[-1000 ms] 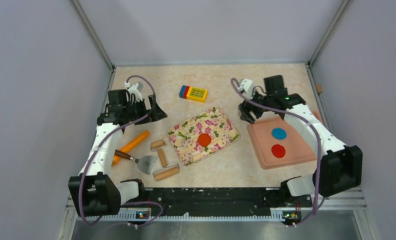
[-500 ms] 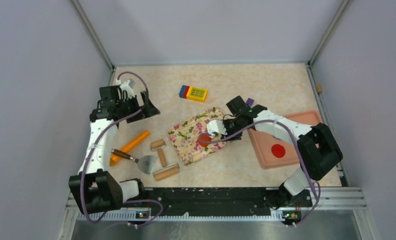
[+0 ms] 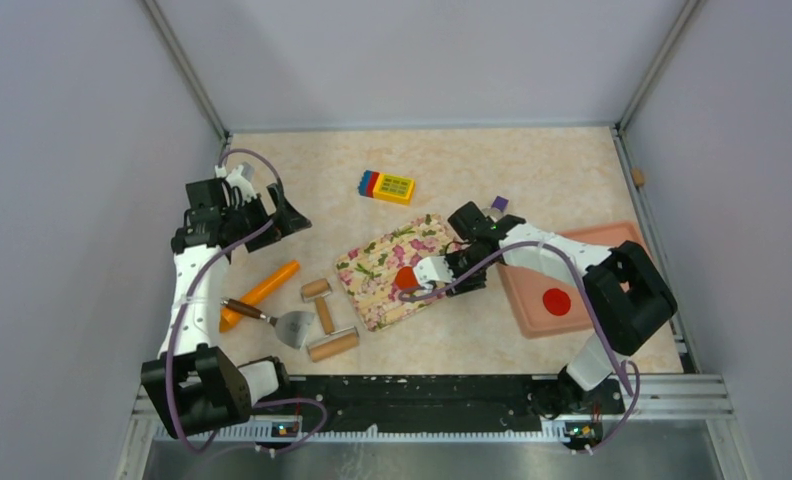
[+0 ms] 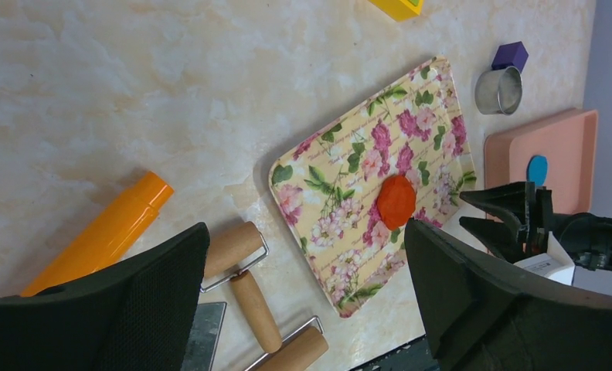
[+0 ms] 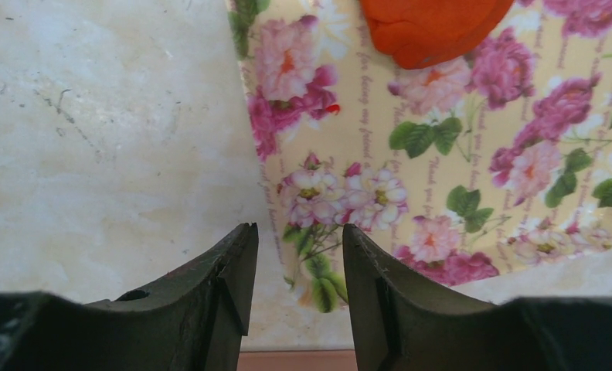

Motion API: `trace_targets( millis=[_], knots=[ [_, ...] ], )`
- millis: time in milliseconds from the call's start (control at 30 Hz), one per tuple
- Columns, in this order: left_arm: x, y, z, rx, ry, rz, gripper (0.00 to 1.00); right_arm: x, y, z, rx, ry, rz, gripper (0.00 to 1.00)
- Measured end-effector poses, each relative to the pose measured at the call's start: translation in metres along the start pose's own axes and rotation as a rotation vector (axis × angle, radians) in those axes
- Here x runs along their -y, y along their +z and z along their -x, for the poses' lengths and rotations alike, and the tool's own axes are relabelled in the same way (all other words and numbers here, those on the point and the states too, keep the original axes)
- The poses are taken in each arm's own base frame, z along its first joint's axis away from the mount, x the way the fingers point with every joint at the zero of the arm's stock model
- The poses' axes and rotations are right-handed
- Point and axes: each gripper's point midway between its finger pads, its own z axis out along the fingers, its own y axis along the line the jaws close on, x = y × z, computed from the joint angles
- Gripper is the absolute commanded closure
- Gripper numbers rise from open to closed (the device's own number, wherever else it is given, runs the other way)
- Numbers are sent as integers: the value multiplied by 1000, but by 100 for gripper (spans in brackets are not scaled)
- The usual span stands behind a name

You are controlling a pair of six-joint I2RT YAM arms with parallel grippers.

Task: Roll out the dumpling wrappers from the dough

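The dough lies as one thick red-orange patch near the middle of the floral tray, not yet rolled flat. The right gripper hangs low over the tray's edge, just short of the dough. Its jaws are narrowed to a small gap, with nothing pinched between them. The tray's rim shows through that gap; contact with the rim cannot be confirmed. If the jaws close here, they may catch the rim, then tip or drag the light tray and shift the dough. If the gripper advances and closes on the dough, the soft mass will probably be gouged or will stick to the fingers. The left gripper is spread wide and empty, well apart from the tray, so nothing steadies the tray. The wooden rolling pin lies unheld, left of the tray.
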Motion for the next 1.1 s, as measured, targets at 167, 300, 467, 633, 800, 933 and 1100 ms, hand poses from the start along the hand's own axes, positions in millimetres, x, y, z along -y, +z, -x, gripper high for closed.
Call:
trace_targets(
  millis=[167, 300, 467, 633, 800, 933, 1100],
  knots=[
    [0, 2, -2, -1, -16, -8, 1, -22, 6, -7, -15, 39, 65, 56],
    [2, 2, -3, -4, -25, -19, 1, -36, 9, -11, -20, 72, 101, 56],
    [5, 2, -1, 1, -33, -33, 1, -60, 9, -7, 5, 123, 132, 57],
    [7, 4, 0, 0, -37, -48, 1, -93, 3, -3, 12, 170, 191, 57],
    [4, 9, -1, -17, -59, -45, 1, -109, -3, -3, 4, 198, 235, 60],
    [0, 13, -3, -29, -71, -35, 1, -110, -8, -3, -5, 210, 234, 58],
    [-23, 14, -3, -33, -44, 84, 6, -80, -23, 7, 29, 266, 161, 55]
  ],
)
